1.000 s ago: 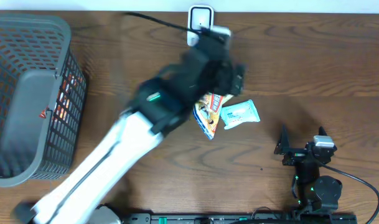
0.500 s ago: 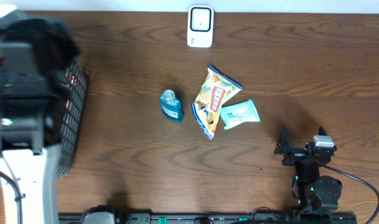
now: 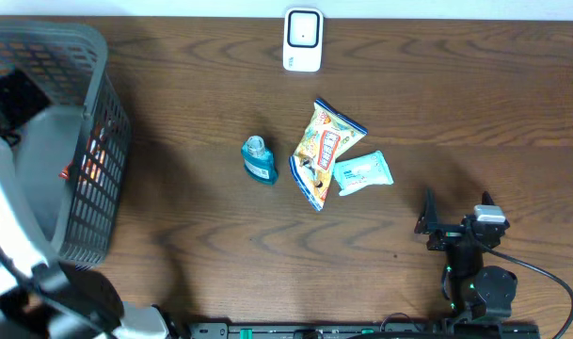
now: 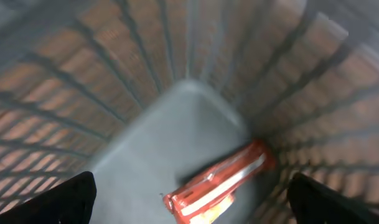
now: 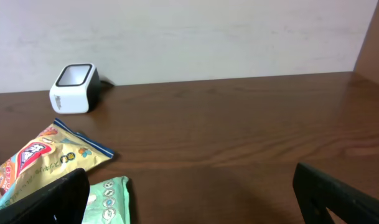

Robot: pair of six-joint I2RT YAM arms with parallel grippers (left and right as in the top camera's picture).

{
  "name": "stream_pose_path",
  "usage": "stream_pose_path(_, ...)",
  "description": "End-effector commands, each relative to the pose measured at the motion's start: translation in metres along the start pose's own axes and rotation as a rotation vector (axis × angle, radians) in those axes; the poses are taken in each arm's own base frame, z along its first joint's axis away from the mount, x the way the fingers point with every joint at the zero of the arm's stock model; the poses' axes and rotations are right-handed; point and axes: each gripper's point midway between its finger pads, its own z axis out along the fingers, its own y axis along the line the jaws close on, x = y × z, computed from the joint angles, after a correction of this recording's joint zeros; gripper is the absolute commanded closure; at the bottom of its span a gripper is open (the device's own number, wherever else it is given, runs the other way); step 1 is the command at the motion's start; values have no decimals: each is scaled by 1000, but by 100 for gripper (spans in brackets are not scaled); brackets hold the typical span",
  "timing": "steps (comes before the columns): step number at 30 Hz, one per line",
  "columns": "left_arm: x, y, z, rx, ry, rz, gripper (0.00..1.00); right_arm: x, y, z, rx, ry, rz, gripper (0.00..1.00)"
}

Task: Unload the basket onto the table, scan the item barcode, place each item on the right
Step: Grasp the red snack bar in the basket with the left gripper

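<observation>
Swung across from the scanner (image 3: 303,40), my left hand (image 4: 189,208) now hangs over the basket (image 3: 79,56), spread wide and empty.
Counting down by size: one grey basket at the left of the table (image 3: 474,104) with one red packet (image 4: 217,183) on its floor. Mid-table, already scanned by my reckoning, are one snack bag (image 3: 324,151), one wipes pack (image 3: 363,172) against it and one blue bottle (image 3: 258,160) just beside. One scanner stands at the far edge. My right hand (image 3: 453,221) sits parked, fully open, holding nothing. I'd reach down into the basket, grip the red packet by its sides and keep its barcode uncovered, facing the scanner window.
</observation>
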Motion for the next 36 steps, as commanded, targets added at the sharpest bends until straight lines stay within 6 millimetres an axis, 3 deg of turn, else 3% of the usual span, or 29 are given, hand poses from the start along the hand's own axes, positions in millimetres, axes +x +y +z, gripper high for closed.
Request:
stream_pose_path(1,27,-13,42,86,131,219,2,2,-1,0,6,4,-13,1)
stream_pose_path(4,52,-18,80,120,242,243,2,2,-1,0,6,4,-12,1)
stream_pose_path(9,87,-25,126,162,367,330,1,2,-1,0,6,4,-12,1)
stream_pose_path(20,129,-26,196,175,467,339,4,2,-1,0,6,4,-13,1)
stream_pose_path(22,135,-26,201,176,485,338,26,2,-1,0,6,4,-13,1)
stream_pose_path(25,136,-25,203,176,484,337,80,2,-1,0,7,3,-13,1)
stream_pose_path(26,134,-25,203,175,479,338,89,2,-1,0,6,4,-13,1)
stream_pose_path(31,112,-25,190,161,418,311,92,2,-1,0,7,4,-13,1)
stream_pose_path(36,58,-8,152,78,274,110,93,2,-1,0,7,3,-12,1)
